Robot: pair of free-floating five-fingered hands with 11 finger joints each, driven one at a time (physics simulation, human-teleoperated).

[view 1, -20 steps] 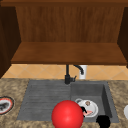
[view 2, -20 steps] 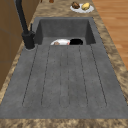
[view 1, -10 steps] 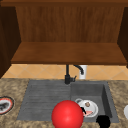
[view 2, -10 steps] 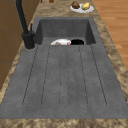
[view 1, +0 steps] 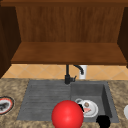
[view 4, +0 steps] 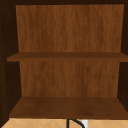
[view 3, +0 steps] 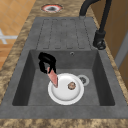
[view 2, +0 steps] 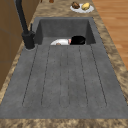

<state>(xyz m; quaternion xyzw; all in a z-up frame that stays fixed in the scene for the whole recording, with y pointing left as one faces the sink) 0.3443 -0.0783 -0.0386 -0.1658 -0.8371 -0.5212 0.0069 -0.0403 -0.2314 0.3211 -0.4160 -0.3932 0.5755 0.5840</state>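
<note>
Granite-look table [view 1: 15, 86] w/ a dark grey sink [view 1: 107, 92] across the lower half of the front view; wooden wall cabinet [view 1: 67, 53] fills the top. Black tap [view 1: 67, 75] at centre. White plate [view 1: 91, 108] lies in the basin at lower right, w/ a small brown bit on it. Red ball [view 1: 67, 114] at bottom centre hides part of the plate's left edge. One black hand [view 1: 103, 121] at lower right corner, by the basin's front rim; fingers can't be made out. Red-rimmed dish [view 1: 5, 105] at far left edge.

Left side view: drainboard [view 2: 65, 75] takes up the middle and bottom. Plate [view 2: 60, 42] peeks over the basin edge at upper centre, w/ a hand [view 2: 78, 40] just right of it, a pink piece between them. Plate of food [view 2: 81, 7] at top.

Right side view: hand [view 3: 47, 61] at centre left in the basin, fingers curled down onto a pink piece [view 3: 53, 77] whose lower end rests on the plate's [view 3: 65, 96] left rim. Which hand it is, can't tell. Drain [view 3: 83, 80] just right of the plate.

Upper view: cabinet shelves [view 4: 67, 107], tap tip at bottom.
</note>
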